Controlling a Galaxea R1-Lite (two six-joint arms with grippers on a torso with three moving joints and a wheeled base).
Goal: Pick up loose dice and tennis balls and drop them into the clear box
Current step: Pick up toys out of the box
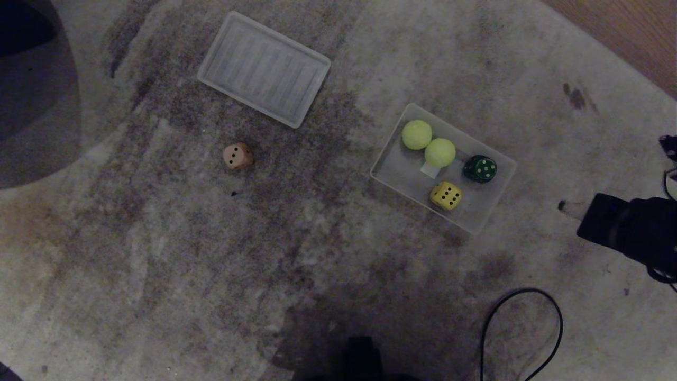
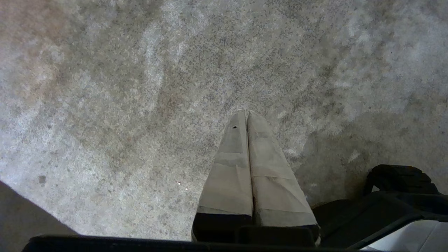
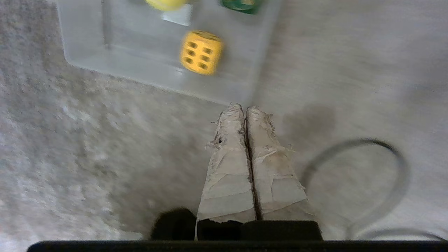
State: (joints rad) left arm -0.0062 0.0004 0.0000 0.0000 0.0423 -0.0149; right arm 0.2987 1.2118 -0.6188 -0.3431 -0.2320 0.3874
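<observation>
Inside clear box [image 1: 500, 196]: two tennis balls [image 1: 417, 134], two dice [image 1: 446, 195]; both grippers [image 3: 245, 109] clenched, empty

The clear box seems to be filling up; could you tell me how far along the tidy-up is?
Done: the clear box holds two tennis balls, the dark green die and the yellow die. In hand: nothing; the right gripper is shut and empty beside the box, and the left gripper is shut over bare carpet. Left: the pinkish-tan die lies loose on the carpet.
</observation>
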